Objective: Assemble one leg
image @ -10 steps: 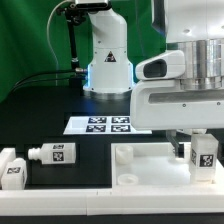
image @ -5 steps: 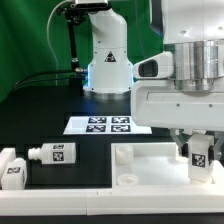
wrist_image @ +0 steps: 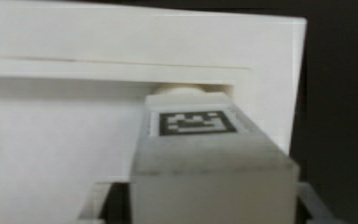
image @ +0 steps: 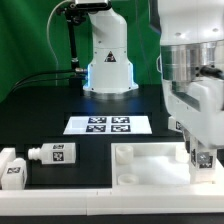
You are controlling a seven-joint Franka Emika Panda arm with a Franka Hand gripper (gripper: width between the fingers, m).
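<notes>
Four legs are counted in the exterior view: two (image: 10, 168) at the table's left edge, one (image: 53, 153) just beside them, and one (image: 204, 157) upright at the panel's right end, seen also in the wrist view (wrist_image: 195, 140). One panel (image: 150, 168) is counted, with three round sockets visible. One marker board (image: 108, 125) is counted, carrying four tags.

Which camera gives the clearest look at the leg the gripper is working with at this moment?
The wrist view: the leg fills the frame, its tag facing the camera and its round stub end against the white panel. The exterior view shows only the lower part of that leg below the gripper, over the panel's corner.
</notes>
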